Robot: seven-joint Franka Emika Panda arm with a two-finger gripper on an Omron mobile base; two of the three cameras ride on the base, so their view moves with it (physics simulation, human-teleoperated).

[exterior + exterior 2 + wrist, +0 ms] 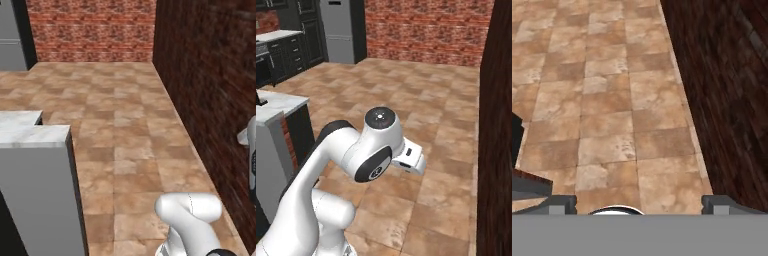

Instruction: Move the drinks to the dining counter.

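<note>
Hovering above the tiled floor, our gripper keeps its jaws spread wide and empty beside the dark brick wall. We see a marble counter left of that wall, across the floor; whether it is the dining counter we cannot tell.

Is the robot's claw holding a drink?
No, the claw is open with nothing in it, and past its tips lies just brown floor beside a brick wall.

— Evenly lit, flat and rendered; no clear source, no glare on the brown stone-tile floor.
— Dim along the dark red-brown brick wall right of the hand. Soft, coarse textures throughout; hardly any cast shadows.
</note>
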